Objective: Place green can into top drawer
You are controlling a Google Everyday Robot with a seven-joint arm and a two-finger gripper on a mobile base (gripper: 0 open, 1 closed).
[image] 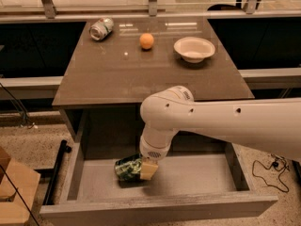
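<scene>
The green can (126, 168) lies on its side, low inside the open top drawer (197, 177), left of its middle. My gripper (141, 169) reaches down into the drawer from the white arm (221, 121) and is opening at the green can's right end. Whether the can rests on the drawer floor or hangs just above it I cannot tell. The drawer is pulled fully out below the table, its pale front (160, 213) nearest the camera.
On the brown tabletop (117, 69) lie a mostly silver can (101, 28) on its side at the back left, an orange (146, 41) and a white bowl (194, 48). A cardboard box (11, 192) stands on the floor at the left. A cable (270, 171) lies at the right.
</scene>
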